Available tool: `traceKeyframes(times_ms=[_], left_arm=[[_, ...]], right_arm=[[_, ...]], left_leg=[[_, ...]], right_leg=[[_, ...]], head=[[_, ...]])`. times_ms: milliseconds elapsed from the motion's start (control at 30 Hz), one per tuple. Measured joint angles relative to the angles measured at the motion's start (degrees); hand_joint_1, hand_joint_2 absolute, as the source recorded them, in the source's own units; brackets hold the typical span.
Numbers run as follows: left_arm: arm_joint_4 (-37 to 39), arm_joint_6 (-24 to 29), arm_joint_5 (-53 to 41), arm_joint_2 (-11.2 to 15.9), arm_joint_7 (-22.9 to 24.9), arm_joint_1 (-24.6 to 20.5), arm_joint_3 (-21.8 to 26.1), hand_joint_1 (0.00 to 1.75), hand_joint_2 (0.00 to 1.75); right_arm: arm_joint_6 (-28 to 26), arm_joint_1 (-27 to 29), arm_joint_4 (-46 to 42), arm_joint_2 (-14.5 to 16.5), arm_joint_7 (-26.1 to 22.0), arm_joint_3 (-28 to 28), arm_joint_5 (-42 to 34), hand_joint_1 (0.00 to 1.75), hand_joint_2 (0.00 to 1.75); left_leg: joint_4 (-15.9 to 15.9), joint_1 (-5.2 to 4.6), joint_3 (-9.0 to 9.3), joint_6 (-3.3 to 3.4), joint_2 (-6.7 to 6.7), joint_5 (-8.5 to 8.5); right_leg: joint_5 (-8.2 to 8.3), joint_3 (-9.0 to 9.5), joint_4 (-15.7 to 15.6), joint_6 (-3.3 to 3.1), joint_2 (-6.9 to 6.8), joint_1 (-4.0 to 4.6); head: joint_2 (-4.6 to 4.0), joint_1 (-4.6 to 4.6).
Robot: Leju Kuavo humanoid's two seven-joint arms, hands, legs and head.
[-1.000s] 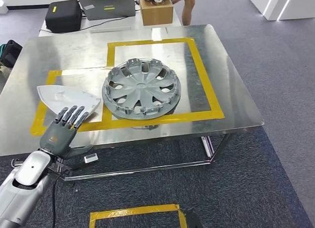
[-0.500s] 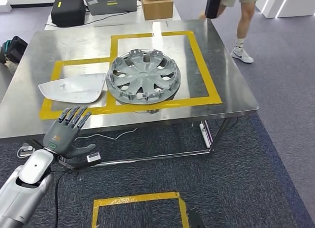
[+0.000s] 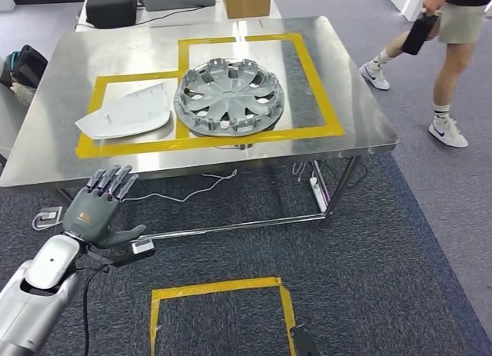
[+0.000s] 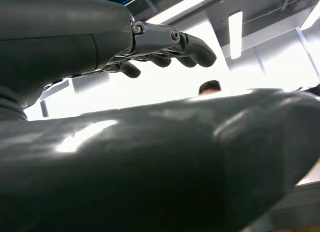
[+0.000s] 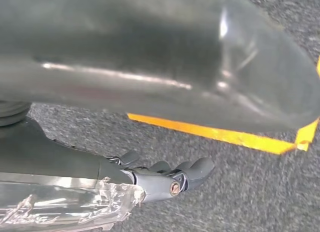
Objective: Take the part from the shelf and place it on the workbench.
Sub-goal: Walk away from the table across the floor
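The left hand (image 3: 95,210) hangs released, fingers spread, short of the tabletop (image 3: 360,133); the right hand (image 5: 166,179) is empty too. The part (image 3: 124,114) lies at nine o'clock of the hubcap (image 3: 229,94), so the robot should back away without brushing it.

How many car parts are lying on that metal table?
2: a grey wheel cover in the larger yellow-taped box, and a white pointed panel in the smaller box beside it, toward the robot's left.
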Motion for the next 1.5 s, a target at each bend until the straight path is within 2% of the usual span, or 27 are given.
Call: traceKeyframes(times_ms=[33, 67, 133, 167, 200, 233, 267, 333, 400, 433, 533, 600, 667, 700, 733, 767, 800, 867, 900, 967, 1000, 1100, 1167, 1200, 1333, 1367, 1500], left_arm=[[0.04, 0.01, 0.01, -0.02, 0.0, 0.03, 0.0, 0.0, 0.0], [0.08, 0.01, 0.02, -0.04, 0.0, 0.03, 0.0, 0.0, 0.0], [0.1, 0.0, 0.03, -0.08, 0.0, 0.02, 0.0, 0.0, 0.0], [0.13, -0.01, 0.03, -0.09, 0.0, 0.02, 0.0, 0.0, 0.0], [0.17, -0.03, 0.03, -0.1, 0.0, 0.03, 0.0, 0.0, 0.0], [0.22, -0.04, 0.03, -0.12, 0.0, 0.04, 0.0, 0.0, 0.0], [0.25, -0.05, 0.03, -0.14, 0.0, 0.04, 0.0, 0.0, 0.0], [0.27, -0.05, 0.03, -0.16, 0.0, 0.02, 0.0, 0.0, 0.0], [0.27, -0.05, -0.02, -0.16, 0.04, -0.07, 0.0, 0.0, 0.0], [0.28, -0.05, -0.07, -0.18, 0.1, -0.13, 0.0, 0.0, 0.0], [0.33, -0.06, -0.26, -0.19, 0.33, -0.23, 0.0, 0.0, 0.0], [0.39, -0.06, -0.33, -0.11, 0.55, -0.24, 0.01, 0.0, 0.0], [0.51, -0.05, -0.34, -0.08, 0.79, -0.24, 0.02, 0.0, 0.0], [0.58, -0.05, -0.35, -0.07, 0.89, -0.19, 0.02, 0.0, 0.0], [0.65, -0.05, -0.37, -0.07, 0.95, -0.15, 0.02, 0.0, 0.0], [0.69, -0.05, -0.38, -0.07, 0.98, -0.13, 0.02, 0.0, 0.0], [0.72, -0.05, -0.4, -0.07, 1.01, -0.12, 0.02, 0.0, 0.0], [0.73, -0.05, -0.41, -0.07, 1.01, -0.19, 0.02, 0.0, 0.0], [0.73, -0.05, -0.42, -0.07, 1.01, -0.23, 0.02, 0.0, 0.0], [0.74, -0.05, -0.46, -0.09, 1.01, -0.24, 0.02, 0.0, 0.0], [0.74, -0.05, -0.48, -0.1, 1.01, -0.22, 0.02, 0.0, 0.0], [0.74, -0.05, -0.5, -0.11, 1.01, -0.21, 0.01, 0.0, 0.0], [0.74, -0.05, -0.5, -0.13, 1.01, -0.21, 0.01, 0.0, 0.0], [0.74, -0.05, -0.5, -0.13, 1.03, -0.22, 0.01, 0.0, 0.0], [0.74, -0.05, -0.5, -0.13, 1.32, -0.25, 0.02, 0.0, 0.0], [0.74, -0.05, -0.5, -0.13, 1.38, -0.26, 0.02, 0.0, 0.0], [0.74, -0.07, -0.84, -0.06, 1.81, -0.38, 0.02, 0.0, 0.0]], right_arm=[[0.01, 0.16, 0.02, -0.01, 0.03, 0.0, 0.0, 0.0, 0.0], [0.01, 0.28, 0.03, -0.01, 0.04, 0.0, 0.01, 0.0, 0.0], [-0.01, 0.28, 0.04, -0.02, 0.07, 0.0, 0.01, 0.0, 0.0], [-0.01, 0.22, 0.04, -0.03, 0.07, 0.0, 0.01, 0.0, 0.0], [-0.01, 0.17, 0.04, -0.04, 0.07, 0.0, 0.01, 0.0, 0.0], [-0.01, 0.16, 0.04, -0.05, 0.07, 0.0, 0.01, 0.0, 0.0], [-0.01, 0.17, 0.04, -0.05, 0.07, 0.0, 0.01, 0.0, 0.0], [-0.02, 0.06, 0.03, -0.06, 0.07, 0.0, 0.01, 0.0, 0.0], [-0.03, -0.14, 0.0, -0.08, 0.03, 0.0, 0.02, 0.0, 0.0], [-0.05, -0.2, -0.01, -0.09, 0.02, 0.0, 0.02, 0.0, 0.0], [-0.08, -0.01, 0.0, -0.11, 0.02, -0.02, 0.02, 0.0, 0.0], [-0.08, 0.09, 0.0, -0.11, 0.02, -0.02, 0.02, 0.0, 0.0], [-0.08, 0.18, 0.0, -0.11, 0.01, -0.04, 0.01, 0.0, 0.0], [-0.08, 0.28, 0.0, -0.11, 0.0, -0.05, 0.02, 0.0, 0.0], [-0.08, 0.39, 0.0, -0.11, -0.01, -0.08, 0.02, 0.0, 0.0], [-0.08, 0.49, 0.0, -0.11, -0.02, -0.09, 0.02, 0.0, 0.0], [-0.08, 0.55, 0.0, -0.11, -0.04, -0.11, 0.03, 0.0, 0.0], [-0.09, 0.53, 0.0, -0.14, -0.08, -0.14, 0.03, 0.0, 0.0], [-0.1, 0.5, 0.0, -0.15, -0.08, -0.15, 0.03, 0.0, 0.0], [-0.13, 0.49, 0.0, -0.17, -0.09, -0.18, 0.03, 0.0, 0.0], [-0.14, 0.53, 0.0, -0.19, -0.09, -0.19, 0.03, 0.0, 0.0], [-0.17, 0.55, 0.0, -0.2, -0.09, -0.2, 0.03, 0.0, 0.0], [-0.17, 0.53, 0.0, -0.2, -0.09, -0.2, 0.03, 0.0, 0.0], [-0.17, 0.53, 0.0, -0.2, -0.09, -0.2, 0.03, 0.0, 0.0], [-0.17, 0.57, 0.0, -0.2, -0.09, -0.22, 0.03, 0.0, 0.0], [-0.17, 0.58, 0.0, -0.2, -0.09, -0.22, 0.03, 0.0, 0.0], [-0.17, 0.56, 0.0, -0.2, -0.1, -0.22, 0.03, 0.0, 0.0]], left_leg=[[0.03, -0.07, -0.56, 0.62, 0.08, 0.62], [-0.02, -0.08, -1.22, 1.17, 0.17, 1.32], [-0.01, -0.26, -2.85, 1.84, 0.23, 2.76], [0.02, -0.42, -3.74, 1.98, 0.23, 3.48], [0.05, -0.59, -4.65, 2.05, 0.23, 4.19], [0.08, -0.76, -5.55, 2.08, 0.23, 4.89], [0.1, -0.91, -6.41, 2.05, 0.23, 5.56], [0.13, -1.13, -7.82, 1.86, 0.19, 6.69], [0.22, -1.29, -8.53, 1.41, 0.17, 7.54], [0.2, -1.27, -8.61, 1.09, 0.19, 7.93], [0.36, -1.05, -8.91, 0.07, 0.18, 8.16], [3.73, -0.92, -10.32, -0.59, 0.13, 4.54], [11.02, -0.71, -12.77, -1.24, 0.11, -0.51], [14.23, -0.56, -13.64, -1.51, 0.12, -1.75], [15.76, -0.41, -13.72, -1.71, 0.12, -1.82], [15.1, -0.26, -12.75, -1.89, 0.13, -0.9], [12.47, -0.1, -10.79, -2.08, 0.16, 0.61], [5.08, 0.16, -5.96, -2.36, 0.06, 3.0], [2.49, 0.21, -4.41, -2.17, -0.06, 3.41], [0.78, 0.18, -3.65, -1.35, -0.38, 3.28], [0.68, 0.23, -3.79, -1.04, -0.35, 3.19], [0.65, 0.01, -3.99, -0.41, -0.38, 3.35], [0.69, -0.23, -4.18, 0.03, -0.38, 3.51], [0.75, -0.37, -4.35, 0.25, -0.38, 3.58], [1.08, -0.93, -5.25, 1.06, -0.36, 3.91], [1.12, -1.05, -5.41, 1.21, -0.36, 3.98], [0.63, -1.0, -5.45, 2.06, -0.29, 4.51]], right_leg=[[-0.83, -0.48, 0.44, 0.27, -0.03, -0.14], [-2.85, -1.21, 2.06, 0.49, -0.04, -0.21], [-9.13, -3.21, 8.87, 0.66, -0.07, -0.16], [-11.55, -3.96, 12.97, 0.67, -0.06, -0.08], [-12.61, -4.23, 16.12, 0.6, -0.05, 0.02], [-12.28, -3.64, 17.55, 0.43, -0.05, 0.15], [-11.03, -2.07, 17.01, 0.14, -0.05, 0.32], [-9.22, 3.93, 10.48, -0.77, -0.04, 0.8], [-10.48, 9.75, 2.36, -1.51, -0.11, 1.22], [-11.35, 11.08, 0.12, -1.79, -0.16, 1.39], [-10.61, 10.91, -0.91, -2.79, -0.26, 1.37], [-9.36, 10.38, -1.17, -3.41, -0.32, 1.07], [-8.4, 9.43, -1.1, -3.59, -0.33, 1.01], [-8.06, 8.95, -1.03, -3.54, -0.34, 0.98], [-7.81, 8.54, -0.95, -3.42, -0.36, 0.94], [-7.65, 8.25, -0.85, -3.27, -0.37, 0.84], [-7.55, 8.04, -0.71, -3.08, -0.37, 0.68], [-7.6, 7.6, -0.24, -2.48, -0.33, 0.51], [-7.65, 7.42, 0.08, -2.13, -0.28, 0.55], [-7.81, 6.81, 0.53, -1.84, -0.15, 0.76], [-7.76, 6.66, 0.56, -2.11, -0.12, 0.82], [-7.41, 6.26, 0.35, -4.0, -0.13, 0.84], [-6.99, 6.17, 0.18, -4.33, -0.13, 0.76], [-6.74, 6.26, 0.02, -3.9, -0.14, 0.66], [-5.96, 6.15, -0.49, -0.72, -0.16, -0.05], [-5.87, 6.02, -0.52, -0.19, -0.15, -0.19], [-5.94, 5.64, -0.36, 0.84, -0.16, -0.42]], head=[[-0.01, 0.05], [-0.01, 0.13], [-0.01, 0.31], [-0.01, 0.33], [-0.01, 0.34], [-0.01, 0.34], [-0.01, 0.34], [-0.01, 0.33], [-0.02, 0.26], [-0.02, 0.27], [-0.02, 0.32], [-0.02, -0.03], [-0.02, -0.32], [-0.02, -0.31], [-0.02, -0.32], [-0.02, -0.31], [-0.02, -0.3], [-0.02, -0.39], [-0.02, -0.42], [-0.02, -0.44], [-0.02, -0.37], [-0.02, -0.23], [-0.02, -0.21], [-0.02, -0.21], [-0.02, -0.26], [-0.02, -0.26], [-0.02, -0.27]])
